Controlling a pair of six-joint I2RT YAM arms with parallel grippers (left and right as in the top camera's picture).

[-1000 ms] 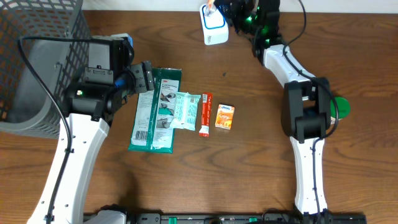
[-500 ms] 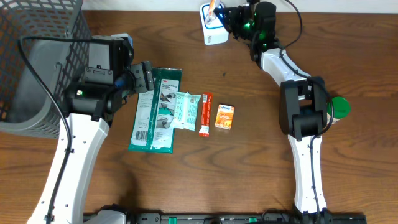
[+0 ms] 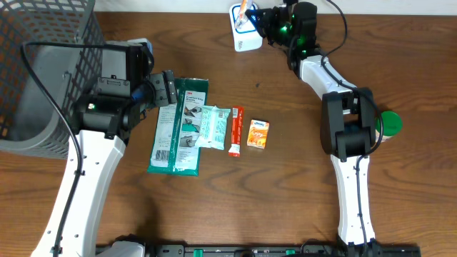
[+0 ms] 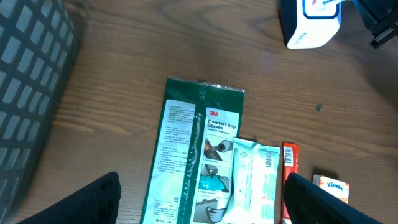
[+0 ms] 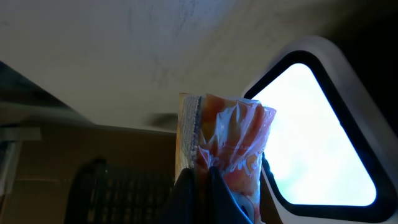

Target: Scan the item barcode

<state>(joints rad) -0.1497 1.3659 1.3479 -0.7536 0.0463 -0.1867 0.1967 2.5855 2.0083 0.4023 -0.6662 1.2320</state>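
Dark brown wood-grain bench (image 3: 285, 178) under soft, even light, grain running side to side. Past its far edge, a thin pale strip (image 3: 164, 4), floor or wall, hard to tell which. From the right wrist, a plain off-white surface (image 5: 124, 37) overhead, dim, ceiling or wall unclear.

The packet (image 5: 231, 140) I pinch is crinkly, glossy plastic; the scanner (image 3: 246, 39) smooth white plastic; the table (image 3: 285, 193) matt, grained wood.

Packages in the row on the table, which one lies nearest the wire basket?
The big green glove pack, leftmost in the row. The pale teal packet, red stick and orange box lie progressively further from the basket.
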